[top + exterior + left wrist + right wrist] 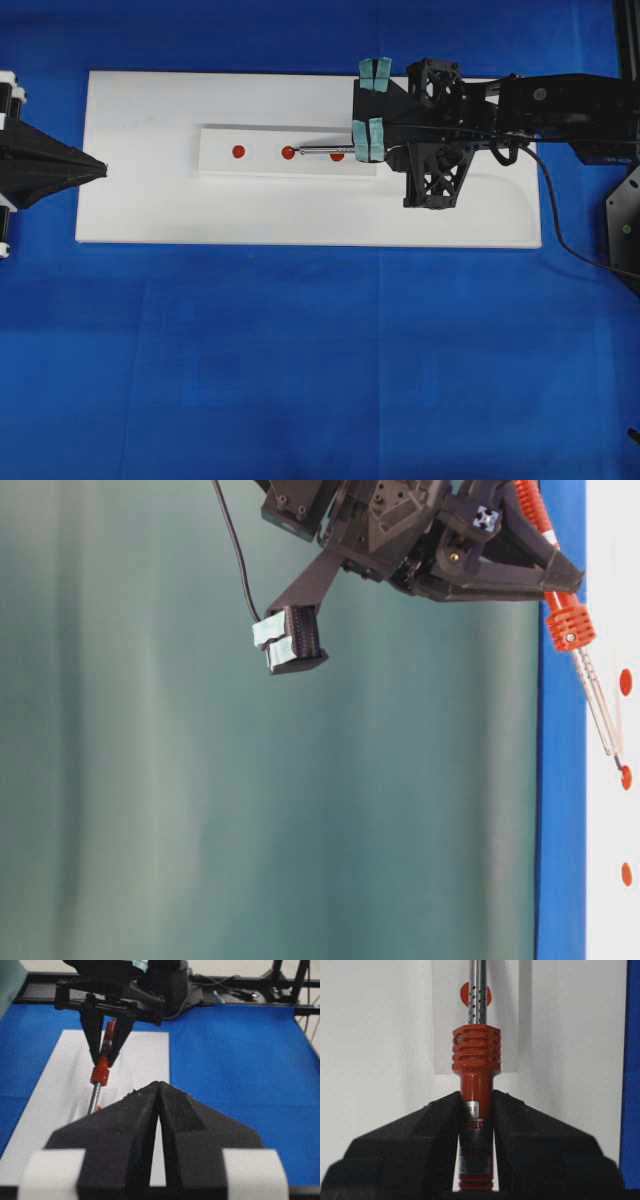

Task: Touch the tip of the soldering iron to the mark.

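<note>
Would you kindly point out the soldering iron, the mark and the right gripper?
soldering iron (476, 1055): right wrist view, red ribbed collar.
mark (288, 152): overhead view, dot's centre.
right gripper (476, 1125): right wrist view, between its jaws.

The soldering iron (476, 1110) pairs glossy red plastic with a perforated shiny metal shaft, over a matt white block (260, 165)
</note>
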### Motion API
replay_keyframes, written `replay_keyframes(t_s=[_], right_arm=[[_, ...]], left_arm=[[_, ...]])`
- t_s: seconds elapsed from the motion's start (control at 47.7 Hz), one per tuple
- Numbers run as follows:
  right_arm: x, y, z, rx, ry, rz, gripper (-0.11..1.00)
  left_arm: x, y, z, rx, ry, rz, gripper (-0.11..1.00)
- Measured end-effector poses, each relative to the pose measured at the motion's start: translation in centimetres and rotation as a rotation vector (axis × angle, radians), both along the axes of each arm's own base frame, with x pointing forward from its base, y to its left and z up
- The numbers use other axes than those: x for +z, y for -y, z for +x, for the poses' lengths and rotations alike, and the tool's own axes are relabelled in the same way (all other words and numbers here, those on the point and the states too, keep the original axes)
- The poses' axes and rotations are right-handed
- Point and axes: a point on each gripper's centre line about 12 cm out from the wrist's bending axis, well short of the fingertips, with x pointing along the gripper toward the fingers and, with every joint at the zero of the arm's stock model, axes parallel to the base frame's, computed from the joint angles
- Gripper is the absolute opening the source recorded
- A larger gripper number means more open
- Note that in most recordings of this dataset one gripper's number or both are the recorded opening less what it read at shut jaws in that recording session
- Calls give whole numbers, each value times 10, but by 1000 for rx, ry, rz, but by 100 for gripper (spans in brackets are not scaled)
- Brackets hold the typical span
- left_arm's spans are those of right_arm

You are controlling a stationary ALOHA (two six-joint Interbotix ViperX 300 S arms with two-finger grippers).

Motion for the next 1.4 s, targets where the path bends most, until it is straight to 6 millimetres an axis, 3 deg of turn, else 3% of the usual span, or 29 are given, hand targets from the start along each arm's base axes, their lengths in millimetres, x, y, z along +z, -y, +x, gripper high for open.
replay_keyframes(t_s=[0.356, 0.859, 1.404], right_arm=[[5, 0, -3, 0, -19, 1, 6], [72, 0, -16, 1, 89, -49, 6], [72, 0, -18, 0, 83, -48, 6]], left_arm=[[1, 0, 0, -2, 2, -2, 0], [0, 0, 0, -2, 3, -2, 0], [1, 0, 0, -2, 3, 0, 0]])
